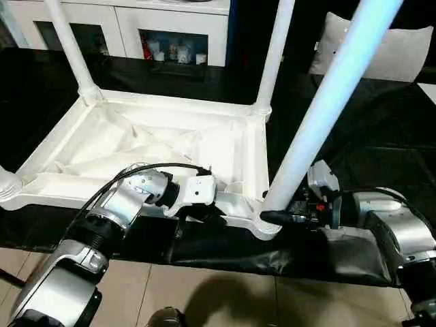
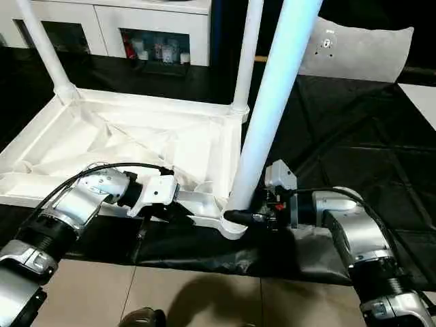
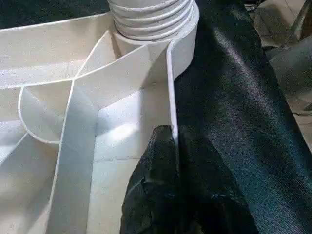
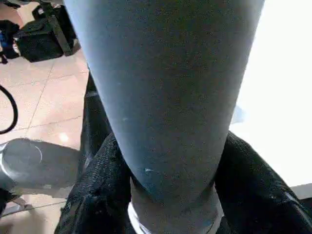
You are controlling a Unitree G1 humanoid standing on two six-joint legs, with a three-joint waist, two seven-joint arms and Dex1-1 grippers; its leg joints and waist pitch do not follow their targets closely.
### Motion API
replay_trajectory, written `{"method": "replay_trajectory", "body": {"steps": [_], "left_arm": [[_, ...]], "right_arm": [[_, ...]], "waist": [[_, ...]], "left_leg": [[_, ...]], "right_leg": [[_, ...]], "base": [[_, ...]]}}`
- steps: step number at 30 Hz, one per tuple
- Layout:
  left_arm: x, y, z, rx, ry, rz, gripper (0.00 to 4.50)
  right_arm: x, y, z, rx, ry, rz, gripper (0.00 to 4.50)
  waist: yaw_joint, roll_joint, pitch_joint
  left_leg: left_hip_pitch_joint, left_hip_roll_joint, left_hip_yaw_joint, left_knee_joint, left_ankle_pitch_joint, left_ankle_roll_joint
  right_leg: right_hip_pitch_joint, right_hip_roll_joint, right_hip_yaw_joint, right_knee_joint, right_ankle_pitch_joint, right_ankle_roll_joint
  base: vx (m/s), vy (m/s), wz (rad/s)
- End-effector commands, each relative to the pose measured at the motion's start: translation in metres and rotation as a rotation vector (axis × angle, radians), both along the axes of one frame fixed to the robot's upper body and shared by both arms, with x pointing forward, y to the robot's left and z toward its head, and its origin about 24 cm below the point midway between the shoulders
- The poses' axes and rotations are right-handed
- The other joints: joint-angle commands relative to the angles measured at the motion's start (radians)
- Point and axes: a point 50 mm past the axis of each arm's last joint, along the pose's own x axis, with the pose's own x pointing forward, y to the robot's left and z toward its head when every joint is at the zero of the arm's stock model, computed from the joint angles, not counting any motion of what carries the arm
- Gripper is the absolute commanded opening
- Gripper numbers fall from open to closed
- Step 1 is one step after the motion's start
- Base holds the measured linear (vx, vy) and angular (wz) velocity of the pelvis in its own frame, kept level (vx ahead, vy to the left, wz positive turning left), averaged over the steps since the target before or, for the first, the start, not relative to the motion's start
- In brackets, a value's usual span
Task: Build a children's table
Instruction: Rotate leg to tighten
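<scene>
Silver-and-black humanoid arms, black two-finger grippers.

Left silver metal forearm (image 1: 102,221): rounded glossy shell segments, a black ribbed ring between them, a black cable looping over the wrist, and a white boxy wrist block (image 1: 195,191) ahead of the joint. Left gripper (image 3: 178,141): matte black textured fingers (image 3: 153,180). Right silver metal forearm (image 2: 354,235): smooth cylindrical shell, black ribbed band near the elbow, thin black cable along the top, small light-grey boxy module (image 2: 281,176) on the wrist with a red detail beside it. Right gripper (image 4: 170,195): black coarse-textured fingers (image 4: 97,190).
</scene>
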Motion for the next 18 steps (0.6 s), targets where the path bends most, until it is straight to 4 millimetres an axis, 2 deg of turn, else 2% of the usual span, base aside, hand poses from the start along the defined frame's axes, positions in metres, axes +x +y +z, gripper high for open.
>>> {"method": "replay_trajectory", "body": {"steps": [1,5,6,8,9,10,11,12,13,14,15,16,18], "left_arm": [[0.000,0.005,-0.004,0.020,0.005,0.033,0.00],[0.003,0.004,-0.007,-0.013,0.031,0.123,0.00],[0.004,0.002,-0.006,-0.023,0.025,0.139,0.00],[0.009,-0.004,-0.005,-0.050,0.001,0.205,0.00],[0.011,-0.008,-0.004,-0.062,-0.010,0.233,0.00],[0.016,-0.017,-0.003,-0.079,-0.023,0.298,0.00],[0.016,-0.017,-0.003,-0.079,-0.023,0.298,0.00],[0.018,-0.020,-0.003,-0.086,-0.029,0.320,0.00],[0.020,-0.024,-0.002,-0.096,-0.030,0.347,0.00],[0.020,-0.024,-0.002,-0.096,-0.030,0.347,0.00],[0.025,-0.033,0.000,-0.120,-0.042,0.405,0.00],[0.027,-0.037,0.001,-0.132,-0.048,0.434,0.00],[0.036,-0.052,0.004,-0.161,-0.074,0.537,0.00]], "right_arm": [[-0.005,0.001,-0.005,0.006,0.055,0.045,2.03],[-0.012,0.006,-0.008,0.043,0.090,0.026,2.00],[-0.013,0.009,-0.010,0.041,0.096,0.004,2.00],[-0.009,0.017,-0.016,0.015,0.087,-0.112,2.00],[-0.007,0.020,-0.019,0.002,0.079,-0.172,2.00],[0.003,0.031,-0.023,0.024,0.094,-0.340,1.99],[0.003,0.031,-0.023,0.024,0.094,-0.340,1.99],[0.007,0.035,-0.024,0.032,0.098,-0.400,1.98],[0.011,0.039,-0.024,0.038,0.109,-0.454,1.98],[0.011,0.039,-0.024,0.038,0.109,-0.454,1.98],[0.019,0.045,-0.026,0.031,0.116,-0.569,1.98],[0.022,0.048,-0.027,0.025,0.120,-0.626,1.98],[0.033,0.058,-0.029,0.030,0.156,-0.788,1.98]], "waist": [[-0.003,-0.001,-0.060],[-0.001,0.003,-0.060],[-0.001,0.001,-0.060],[-0.003,0.002,-0.058],[-0.008,0.001,-0.055],[-0.013,0.002,-0.051],[-0.016,0.002,-0.048],[-0.023,0.003,-0.047],[-0.032,0.000,-0.047],[-0.035,-0.001,-0.047],[-0.037,0.000,-0.047],[-0.046,0.001,-0.045],[-0.051,-0.001,-0.048]], "left_leg": [[0.036,0.043,-0.015,-0.073,-0.266,0.017],[0.038,0.045,-0.015,-0.075,-0.273,0.013],[0.037,0.044,-0.016,-0.076,-0.270,0.013],[0.037,0.043,-0.016,-0.078,-0.277,0.010],[0.036,0.041,-0.017,-0.082,-0.295,-0.004],[0.038,0.039,-0.018,-0.085,-0.339,-0.019],[0.040,0.039,-0.020,-0.087,-0.364,-0.033],[0.039,0.036,-0.029,-0.091,-0.401,-0.052],[0.033,0.034,-0.033,-0.097,-0.409,-0.066],[0.033,0.033,-0.033,-0.098,-0.416,-0.067],[0.037,0.034,-0.035,-0.098,-0.432,-0.065],[0.040,0.032,-0.032,-0.098,-0.442,-0.075],[0.041,0.030,-0.035,-0.096,-0.435,-0.071]], "right_leg": [[0.021,-0.057,0.020,-0.067,-0.110,-0.260],[0.019,-0.057,0.021,-0.069,-0.119,-0.258],[0.020,-0.056,0.020,-0.070,-0.121,-0.253],[0.017,-0.058,0.021,-0.072,-0.135,-0.249],[0.014,-0.058,0.022,-0.075,-0.177,-0.239],[0.008,-0.061,0.023,-0.083,-0.261,-0.222],[0.005,-0.060,0.024,-0.087,-0.310,-0.211],[0.008,-0.067,0.022,-0.093,-0.401,-0.183],[0.011,-0.064,0.018,-0.096,-0.431,-0.156],[0.010,-0.063,0.017,-0.098,-0.439,-0.146],[0.008,-0.066,0.017,-0.102,-0.452,-0.134],[-0.004,-0.063,0.020,-0.103,-0.452,-0.137],[-0.001,-0.067,0.019,-0.106,-0.455,-0.130]], "base": [[0.000,0.000,0.00],[0.000,0.000,0.00],[0.000,0.000,0.00],[0.000,0.000,0.00],[0.000,0.000,0.00],[0.000,0.000,0.00],[0.000,0.000,0.00],[0.000,0.000,0.00],[0.000,0.000,0.00],[0.000,0.000,0.00],[0.000,0.000,0.00],[0.000,0.000,0.00],[0.000,0.000,0.00]]}}
